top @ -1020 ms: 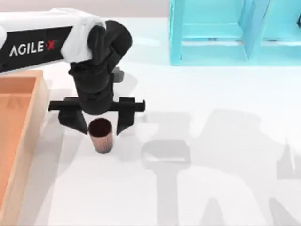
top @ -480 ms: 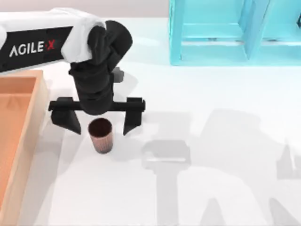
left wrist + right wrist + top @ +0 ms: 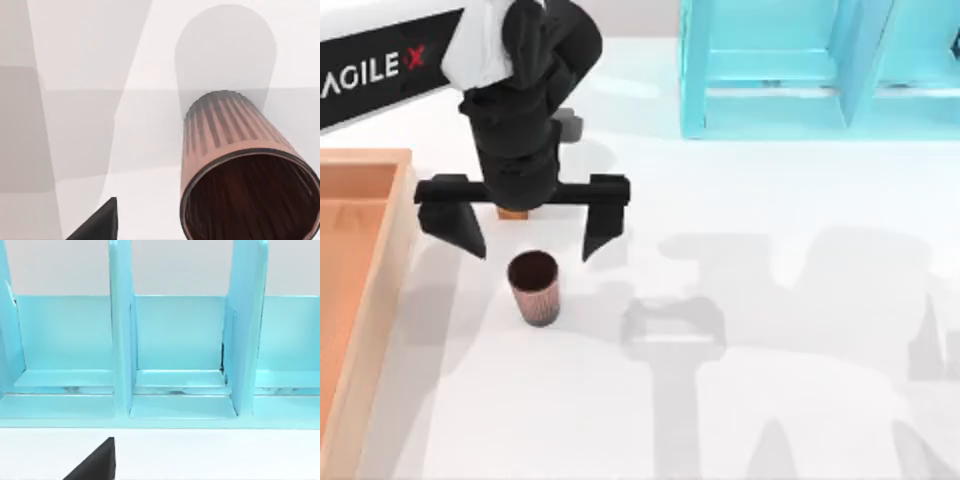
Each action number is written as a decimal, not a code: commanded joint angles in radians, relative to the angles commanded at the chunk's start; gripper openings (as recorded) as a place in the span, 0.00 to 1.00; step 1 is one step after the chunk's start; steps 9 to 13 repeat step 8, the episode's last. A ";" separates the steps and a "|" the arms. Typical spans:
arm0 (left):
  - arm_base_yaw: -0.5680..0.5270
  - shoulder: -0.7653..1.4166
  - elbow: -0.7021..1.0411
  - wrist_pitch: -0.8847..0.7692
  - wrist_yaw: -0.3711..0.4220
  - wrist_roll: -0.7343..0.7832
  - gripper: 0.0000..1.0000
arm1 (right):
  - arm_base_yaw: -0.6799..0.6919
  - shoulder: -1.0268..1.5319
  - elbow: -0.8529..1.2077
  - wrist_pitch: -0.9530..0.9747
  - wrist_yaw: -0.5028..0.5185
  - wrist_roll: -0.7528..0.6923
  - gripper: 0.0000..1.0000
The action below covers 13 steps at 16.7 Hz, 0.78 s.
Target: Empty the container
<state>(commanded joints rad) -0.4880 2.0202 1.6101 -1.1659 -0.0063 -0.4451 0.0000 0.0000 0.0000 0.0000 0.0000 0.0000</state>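
One cup (image 3: 534, 288) stands upright on the white desk (image 3: 770, 400), out of the box.
Left tool (image 3: 525, 238) hangs just on the far side of the cup, its fingers (image 3: 600, 222) spread wide apart and touching nothing. Box (image 3: 365, 290), tan-rimmed with an orange-brown inside, lies at the desk's left edge, near the cup. Turquoise shelf (image 3: 800, 70) sits at the far right; whether the right tool (image 3: 95, 462) facing it is apart or together, I cannot tell.

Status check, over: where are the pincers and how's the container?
Left pincer open, above the table just behind the upright brown cup. Container at table's left edge, cup standing outside it. Nothing blocking the cup.
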 joint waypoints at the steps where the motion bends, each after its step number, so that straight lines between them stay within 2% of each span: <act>1: -0.001 -0.006 0.033 -0.038 0.000 0.000 1.00 | 0.000 0.000 0.000 0.000 0.000 0.000 1.00; 6: -0.002 -0.034 0.169 -0.198 -0.001 0.000 1.00 | 0.000 0.000 0.000 0.000 0.000 0.000 1.00; 13: -0.002 -0.037 0.183 -0.215 0.000 0.000 1.00 | 0.000 0.000 0.000 0.000 0.000 0.000 1.00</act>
